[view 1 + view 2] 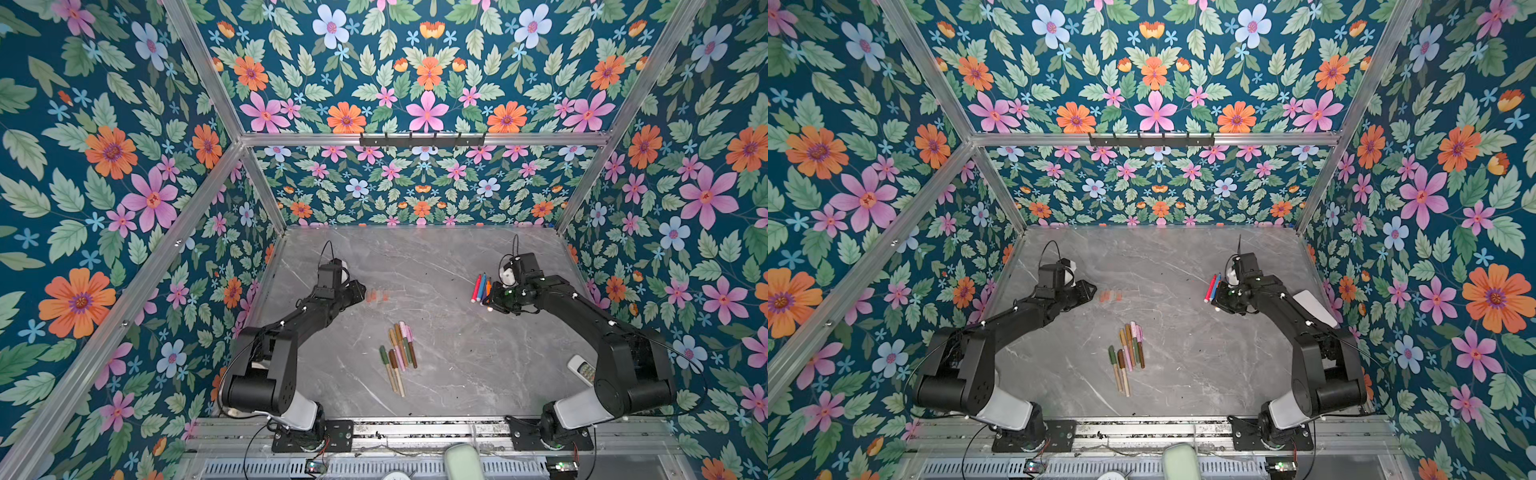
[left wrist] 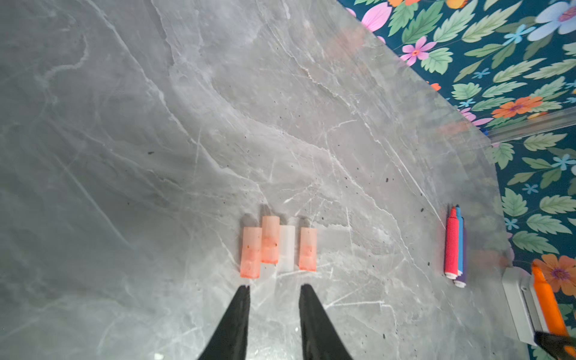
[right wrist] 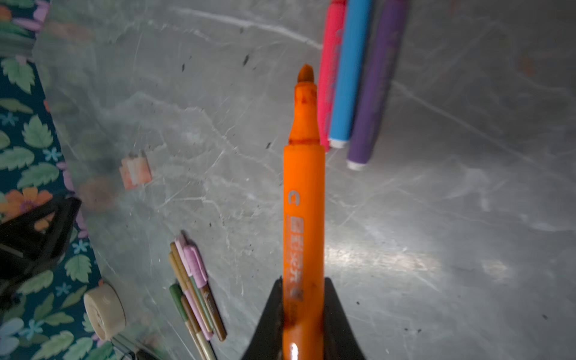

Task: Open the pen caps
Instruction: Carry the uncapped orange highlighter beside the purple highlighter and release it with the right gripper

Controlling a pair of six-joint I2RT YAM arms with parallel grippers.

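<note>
My right pincer (image 3: 304,288) grips the orange pen (image 3: 304,202), tip bare, near the right edge of the desk (image 1: 457,374), beside three bright pens (image 3: 349,78). My left pincer (image 2: 274,288) is spread apart and empty, just by four pale pen caps (image 2: 270,243) toward the left edge. The other pens (image 1: 398,353) lie bunched nearer the front edge.

Left gripper (image 2: 276,288) hangs low, fingers (image 2: 237,318) parted and empty; right gripper (image 3: 304,286) clamps tight on the orange pen (image 3: 304,202).
</note>
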